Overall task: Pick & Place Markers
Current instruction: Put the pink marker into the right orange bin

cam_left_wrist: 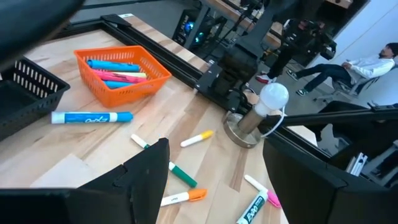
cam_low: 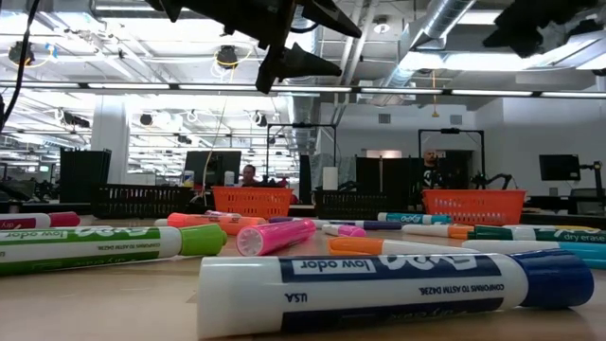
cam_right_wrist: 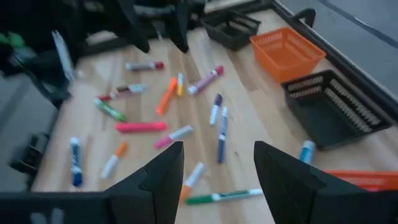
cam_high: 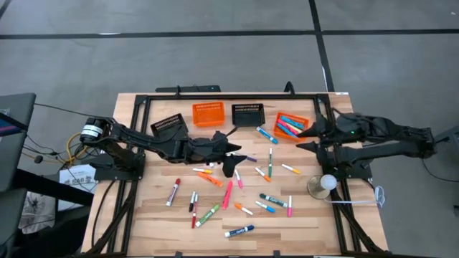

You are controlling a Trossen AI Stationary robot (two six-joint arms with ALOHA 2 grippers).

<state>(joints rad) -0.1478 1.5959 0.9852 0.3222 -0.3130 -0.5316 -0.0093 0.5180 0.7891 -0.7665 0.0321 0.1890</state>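
Many short capped markers [cam_high: 228,193] in mixed colours lie scattered flat on the wooden table [cam_high: 154,222]; a white one with a blue cap [cam_low: 398,284] lies closest in the low view. Several more markers [cam_left_wrist: 118,71] lie inside an orange mesh basket [cam_high: 292,126] at the far right. My left gripper [cam_high: 235,159] hangs open above the scattered markers near the table's middle, holding nothing [cam_left_wrist: 217,168]. My right gripper [cam_high: 300,140] is open and empty beside that filled basket, raised above the table [cam_right_wrist: 217,168].
Along the far edge stand a black basket [cam_high: 169,126], an orange basket [cam_high: 208,113] and another black basket [cam_high: 248,113]. A small stand with a white ball [cam_high: 324,185] sits near the right arm's base. A black frame rail [cam_high: 229,96] runs along the far edge. A seated person [cam_left_wrist: 367,65] shows beyond the table.
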